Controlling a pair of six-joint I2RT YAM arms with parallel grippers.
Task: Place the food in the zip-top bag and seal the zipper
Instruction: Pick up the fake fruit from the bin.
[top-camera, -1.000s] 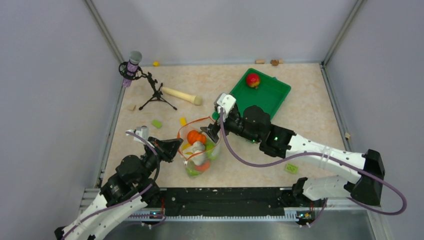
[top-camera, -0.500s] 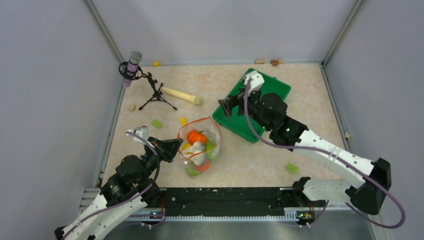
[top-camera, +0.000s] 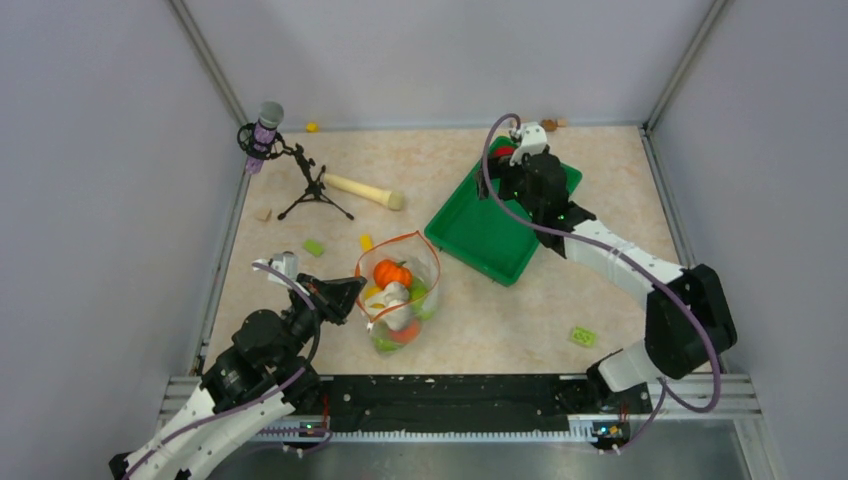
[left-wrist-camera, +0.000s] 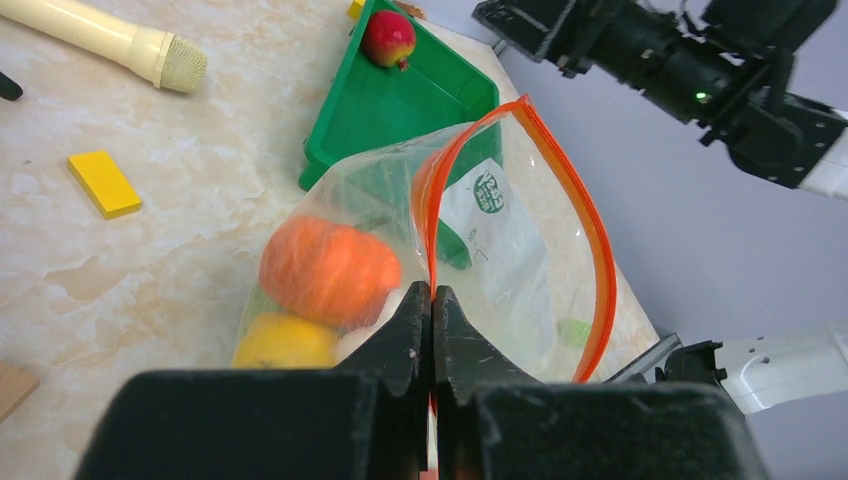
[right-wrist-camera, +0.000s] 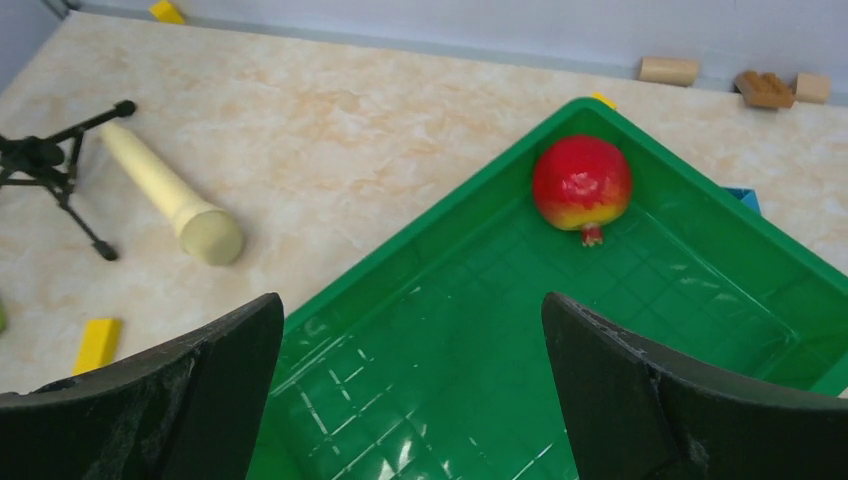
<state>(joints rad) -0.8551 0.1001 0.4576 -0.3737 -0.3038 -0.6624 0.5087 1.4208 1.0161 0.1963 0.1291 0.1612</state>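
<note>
**Step in hand.** Loading is not finished. One piece of food, the red apple (right-wrist-camera: 581, 186), sits in the far corner of the green tray (right-wrist-camera: 440, 215), at the upper right of the right wrist view. The right gripper (right-wrist-camera: 410, 300) hovers above the tray, released, jaws spread wide with nothing between them. I judge this to be the approach to the last pick.

**Next move.** The claw needs to travel toward the upper right of its own view, drop with one finger on each side of the apple, and close. The apple lies close to the tray's corner walls, so finger clearance on that side looks tight.

**Left side.** The left gripper (left-wrist-camera: 432, 292) is clenched on the rim of the zip-top bag (left-wrist-camera: 480, 220), pinching the zipper (left-wrist-camera: 600, 260) at the near edge of the mouth.

**Condition of the bag.** It rests on the table in the lower centre of the overhead view, to the left of the tray and apart from it. The plastic is clear and floppy. The orange-red zipper forms a wide, unsealed loop. Inside are an orange pumpkin (left-wrist-camera: 328, 270), a yellow lemon (left-wrist-camera: 285, 342), a white garlic (top-camera: 396, 295) and some green pieces. Sealing has not yet begun.
</note>
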